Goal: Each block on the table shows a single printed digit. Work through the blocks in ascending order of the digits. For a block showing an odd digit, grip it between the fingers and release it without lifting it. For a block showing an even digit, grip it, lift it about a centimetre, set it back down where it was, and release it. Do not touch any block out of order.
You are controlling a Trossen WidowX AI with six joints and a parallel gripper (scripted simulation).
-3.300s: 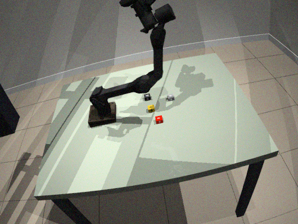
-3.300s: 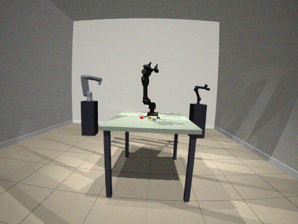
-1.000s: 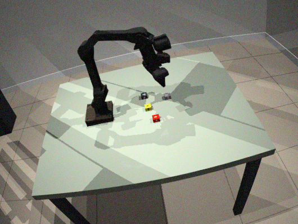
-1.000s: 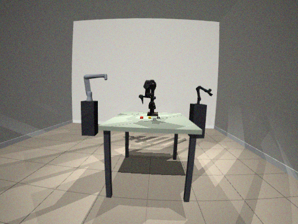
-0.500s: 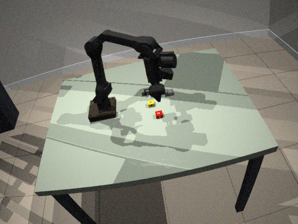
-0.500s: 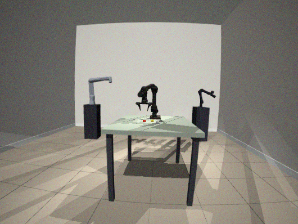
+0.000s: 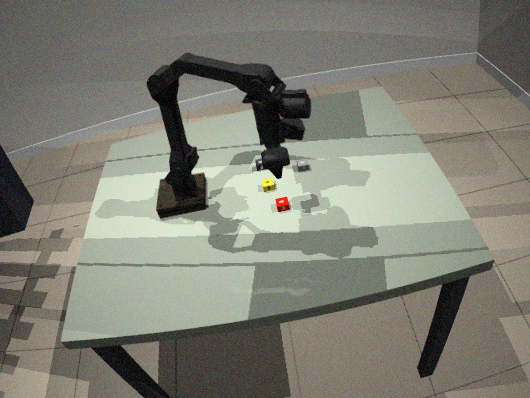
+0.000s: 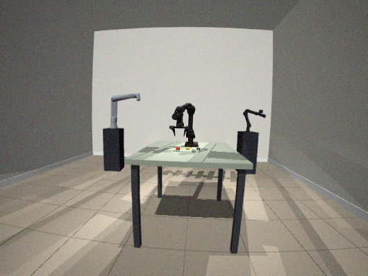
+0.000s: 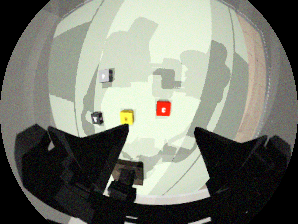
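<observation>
From above, I see the black arm (image 7: 171,120) (image 8: 190,119) reaching out from its brown base (image 7: 200,204) (image 9: 120,172) (image 8: 194,145) over the pale green table (image 7: 165,300) (image 8: 187,164) (image 9: 150,30), its wrist bent downward. The red block (image 7: 282,204) (image 8: 178,148) (image 9: 163,108) and the yellow block (image 7: 268,185) (image 8: 187,148) (image 9: 127,117) sit near each other on the tabletop; the grey block (image 7: 303,165) (image 8: 194,151) (image 9: 106,76) is beyond them, and the black block (image 7: 259,164) (image 8: 198,148) (image 9: 97,118) is partly hidden by the gripper (image 7: 278,172) (image 8: 179,134) (image 9: 162,129).

Across the room, its fingers point down well above the tabletop, spread, with nothing between them. Two other arms stand on dark pedestals (image 8: 113,149) (image 8: 247,149), one either side.

Down by the wrist, I find all four blocks lying apart, beyond the wide-parted fingertips. Each top seems to carry a pale or dark mark, too blurred for me to read.
</observation>
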